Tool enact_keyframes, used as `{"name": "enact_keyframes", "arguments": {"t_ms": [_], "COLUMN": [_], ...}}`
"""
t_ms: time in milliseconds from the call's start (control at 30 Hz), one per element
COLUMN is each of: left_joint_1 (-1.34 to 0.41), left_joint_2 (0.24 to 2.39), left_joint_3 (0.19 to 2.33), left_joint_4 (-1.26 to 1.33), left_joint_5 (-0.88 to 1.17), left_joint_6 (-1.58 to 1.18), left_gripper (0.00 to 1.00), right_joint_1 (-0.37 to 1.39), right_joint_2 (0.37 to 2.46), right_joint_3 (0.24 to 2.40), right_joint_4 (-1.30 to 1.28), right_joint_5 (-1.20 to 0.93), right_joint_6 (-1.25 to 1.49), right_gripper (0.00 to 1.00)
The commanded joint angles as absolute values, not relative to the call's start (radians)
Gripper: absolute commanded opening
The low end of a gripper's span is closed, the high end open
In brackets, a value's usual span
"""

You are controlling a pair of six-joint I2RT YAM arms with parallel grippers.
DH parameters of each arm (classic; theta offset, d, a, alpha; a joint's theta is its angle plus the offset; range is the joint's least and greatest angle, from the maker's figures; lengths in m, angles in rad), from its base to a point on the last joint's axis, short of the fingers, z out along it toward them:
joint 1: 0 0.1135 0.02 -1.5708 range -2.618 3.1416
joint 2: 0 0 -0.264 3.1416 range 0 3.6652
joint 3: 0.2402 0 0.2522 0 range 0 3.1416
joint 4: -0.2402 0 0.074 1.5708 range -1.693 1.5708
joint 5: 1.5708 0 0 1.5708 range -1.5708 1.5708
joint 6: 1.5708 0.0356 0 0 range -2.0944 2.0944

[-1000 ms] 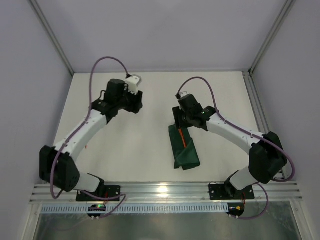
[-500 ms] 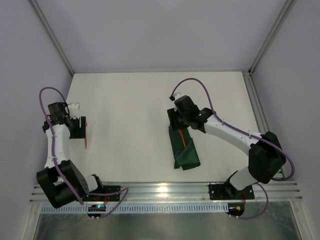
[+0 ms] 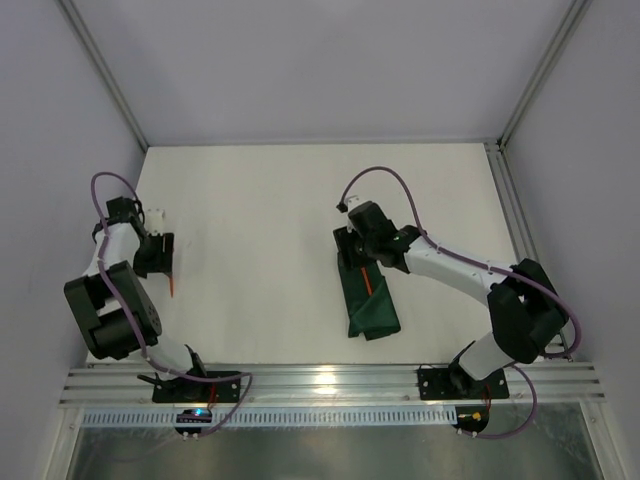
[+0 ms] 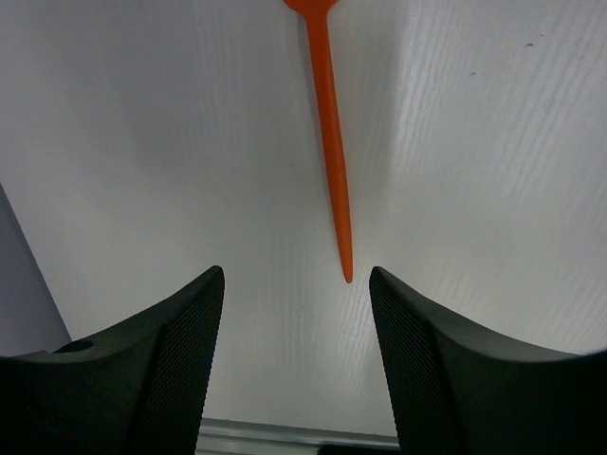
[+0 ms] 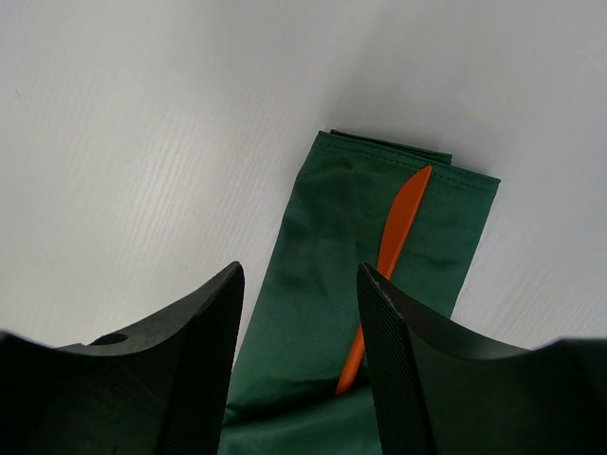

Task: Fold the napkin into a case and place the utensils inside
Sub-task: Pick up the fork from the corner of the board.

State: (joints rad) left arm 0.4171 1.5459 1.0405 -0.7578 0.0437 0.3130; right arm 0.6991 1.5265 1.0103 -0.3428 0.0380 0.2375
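Left gripper (image 4: 296,284) hangs open and empty over the orange utensil (image 4: 329,142); it looks light, stiff, slippery, so you pinch mid-handle.

The left arm (image 3: 112,250) and right arm (image 3: 450,265) are white with black joints. A purple cable (image 3: 385,175) loops over each. The fingers (image 4: 161,370) are black and bumpy.

Your left gripper (image 3: 158,258) now hangs at the table's (image 3: 270,220) 9 o'clock edge over the fork (image 4: 330,142), no longer near 11 o'clock. Your right gripper (image 3: 350,250) sits in about the same place over the case (image 3: 368,300).
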Motion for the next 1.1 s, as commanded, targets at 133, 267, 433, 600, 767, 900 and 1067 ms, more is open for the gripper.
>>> {"name": "enact_keyframes", "arguments": {"t_ms": [133,267,433,600,767,900,1067], "left_joint_1": [0.33,0.33,0.33,0.33,0.322,0.227,0.011], "left_joint_2": [1.707,1.79,1.827,1.809,1.677,1.525,1.304], "left_joint_3": [1.129,1.155,1.126,1.095,1.077,1.097,1.127], "left_joint_4": [-0.637,-0.615,-0.618,-0.609,-0.635,-0.701,-0.75], "left_joint_5": [-0.058,-0.112,-0.048,0.118,0.259,0.291,0.296], "left_joint_6": [0.269,0.261,0.268,0.299,0.293,0.281,0.238], "left_gripper": [0.64,0.58,0.19,0.0,0.0,0.0,0.0], "right_joint_1": [0.699,0.7,0.7,0.699,0.701,0.699,0.725], "right_joint_2": [1.552,1.523,1.496,1.485,1.447,1.398,1.365], "right_joint_3": [1.008,0.982,0.971,0.974,0.963,0.959,1.002], "right_joint_4": [-0.29,-0.29,-0.291,-0.299,-0.295,-0.238,-0.013], "right_joint_5": [0.025,0.043,0.057,0.058,0.054,0.015,-0.107], "right_joint_6": [0.199,0.204,0.209,0.213,0.229,0.252,0.347], "right_gripper": [0.55,0.55,0.55,0.55,0.55,0.55,0.55]}}
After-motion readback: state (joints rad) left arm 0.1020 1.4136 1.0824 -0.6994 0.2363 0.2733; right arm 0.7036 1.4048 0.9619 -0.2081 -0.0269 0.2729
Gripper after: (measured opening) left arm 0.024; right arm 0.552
